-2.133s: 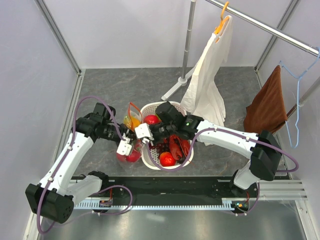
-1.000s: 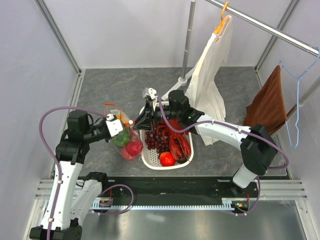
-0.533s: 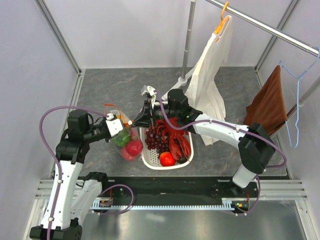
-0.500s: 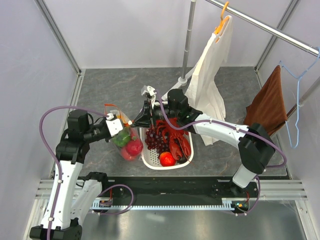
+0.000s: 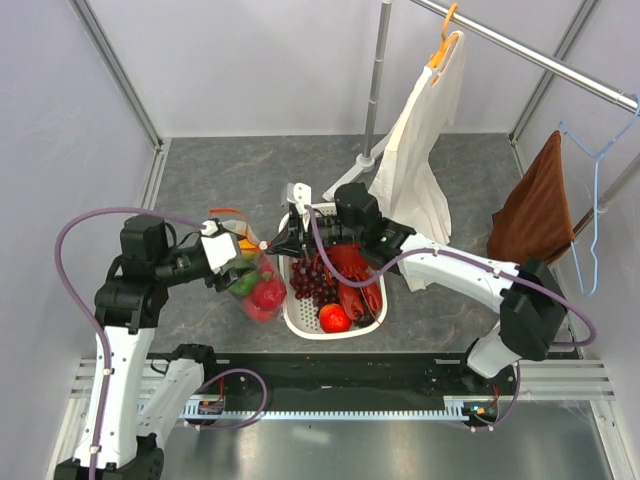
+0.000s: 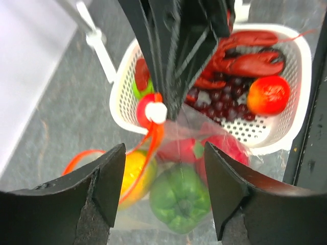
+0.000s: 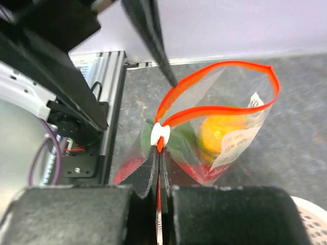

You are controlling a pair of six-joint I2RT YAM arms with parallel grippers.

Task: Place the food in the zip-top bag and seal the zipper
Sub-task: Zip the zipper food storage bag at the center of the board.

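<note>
1. While the right pincer (image 7: 159,162) is pressed together on the joined end of the zipper (image 7: 230,63), right behind the white slider (image 7: 160,133), the left pincer (image 6: 163,153) hangs spread above the zip-top bag (image 5: 252,285) and grips nothing.
2. The bag sits on the surface just beside the white slotted basket (image 6: 301,76), on the side nearer the left arm. A green pepper (image 6: 181,199), a yellow piece (image 6: 130,176) and a red fruit (image 6: 227,148) are inside it.
3. The zipper's long axis runs from the slider, at the bag corner nearest the basket, straight away from the basket. Past the slider its two orange-red strands gape in a loop, so the mouth faces upward and is unsealed.
4. The relation that matters is that the open run lies ahead of the right pincer, on the side away from the basket. Its far end lies closer to the left pincer.
5. Sealing would probably need the slider drawn along that axis, away from the basket, while the far corner is held taut. The left pincer looks better placed for that hold.
6. A red lobster (image 6: 245,58), grapes (image 6: 219,99) and a red round fruit (image 6: 268,94) lie in the basket, but the bag's filling looks finished.
</note>
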